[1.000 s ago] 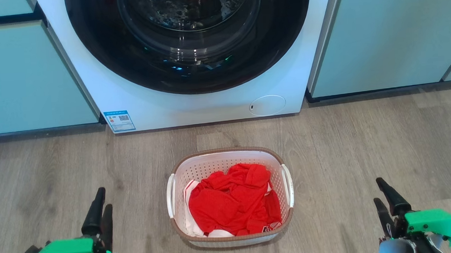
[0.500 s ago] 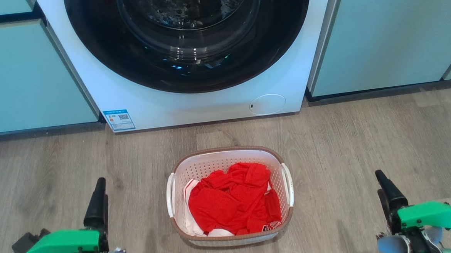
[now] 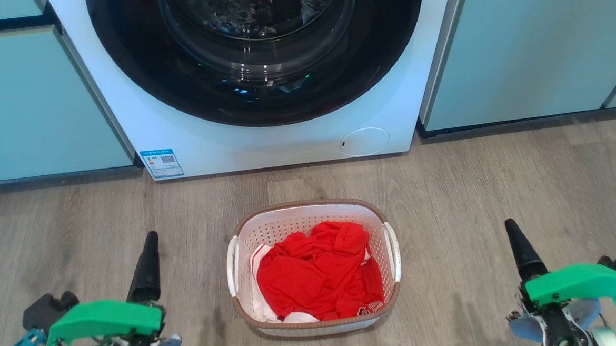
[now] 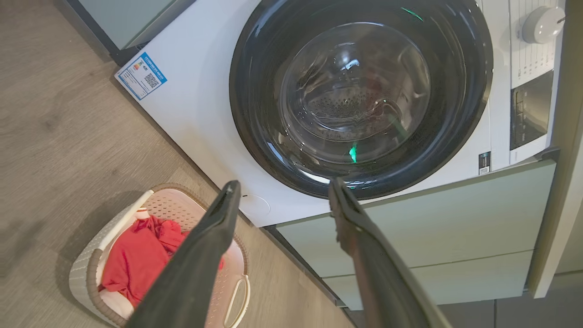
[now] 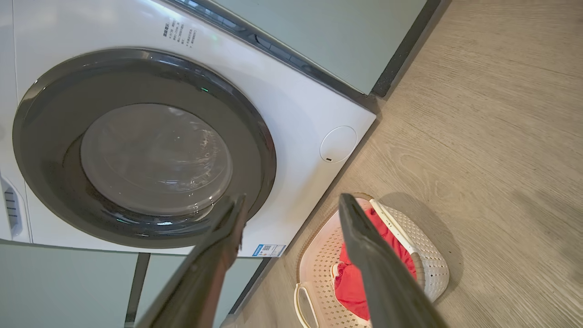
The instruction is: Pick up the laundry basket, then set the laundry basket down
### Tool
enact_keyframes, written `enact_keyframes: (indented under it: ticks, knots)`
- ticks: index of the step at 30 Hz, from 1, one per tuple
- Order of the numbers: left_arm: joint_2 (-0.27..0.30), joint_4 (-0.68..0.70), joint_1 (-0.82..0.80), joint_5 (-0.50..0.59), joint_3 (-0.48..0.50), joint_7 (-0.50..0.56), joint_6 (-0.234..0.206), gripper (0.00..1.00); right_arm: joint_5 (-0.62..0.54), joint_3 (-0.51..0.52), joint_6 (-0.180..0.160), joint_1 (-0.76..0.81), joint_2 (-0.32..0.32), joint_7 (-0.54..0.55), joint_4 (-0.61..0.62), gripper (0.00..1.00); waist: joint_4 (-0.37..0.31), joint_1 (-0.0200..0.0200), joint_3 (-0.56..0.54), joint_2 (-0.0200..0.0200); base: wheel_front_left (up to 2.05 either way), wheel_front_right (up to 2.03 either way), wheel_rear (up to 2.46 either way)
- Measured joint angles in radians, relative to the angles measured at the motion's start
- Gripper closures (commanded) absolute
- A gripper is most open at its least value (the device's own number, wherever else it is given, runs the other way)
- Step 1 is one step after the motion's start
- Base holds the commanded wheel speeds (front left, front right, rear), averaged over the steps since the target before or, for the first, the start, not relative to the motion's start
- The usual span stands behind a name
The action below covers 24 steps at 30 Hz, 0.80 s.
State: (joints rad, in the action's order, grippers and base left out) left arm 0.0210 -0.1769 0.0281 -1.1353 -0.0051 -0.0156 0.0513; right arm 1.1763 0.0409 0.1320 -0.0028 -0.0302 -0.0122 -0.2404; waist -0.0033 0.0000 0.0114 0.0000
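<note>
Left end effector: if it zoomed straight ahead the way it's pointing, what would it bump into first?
Probably the washing machine, near the bottom of its round door. The laundry basket sits off to the side of that line. Depth is hard to judge.

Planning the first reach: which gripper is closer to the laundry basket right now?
The left gripper: in the head view less floor separates it from the laundry basket than separates the right gripper.

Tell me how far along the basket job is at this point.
Done: nothing yet. The laundry basket sits on the floor, ungripped. In hand: the left gripper and right gripper hang open on either side of it, both apart from it. Left to do: take hold of it, lift it, then set it down.
</note>
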Motion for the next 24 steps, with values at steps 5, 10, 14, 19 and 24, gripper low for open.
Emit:
enact_keyframes:
  ticks: [5,10,14,19,24]
  knots:
    - [0.001,0.007,0.0,0.098,-0.018,-0.013,-0.01,0.0,-0.072,-0.01,0.0,-0.003,0.0,-0.018,0.015,0.0,-0.001,0.0,0.0,0.0,0.0,0.0,0.0]
    - [0.002,0.013,0.001,0.194,-0.031,-0.028,-0.019,0.0,-0.153,-0.023,0.0,-0.012,0.0,-0.03,0.027,0.0,-0.003,0.0,0.0,0.0,0.0,0.0,0.0]
    - [0.004,0.014,0.002,0.243,-0.047,-0.034,-0.027,0.0,-0.202,-0.038,0.0,-0.012,0.0,-0.039,0.03,0.0,-0.003,0.0,0.0,0.0,0.0,0.0,0.0]
    - [0.007,0.018,0.008,0.309,-0.053,-0.051,-0.043,0.0,-0.275,-0.048,0.0,-0.012,-0.001,-0.051,0.038,0.0,-0.004,0.0,0.0,0.0,0.0,0.0,0.0]
    - [0.012,0.03,0.009,0.376,-0.068,-0.067,-0.058,0.0,-0.341,-0.065,0.0,-0.012,-0.001,-0.062,0.048,0.0,-0.004,0.0,0.001,0.0,0.0,0.0,0.0]
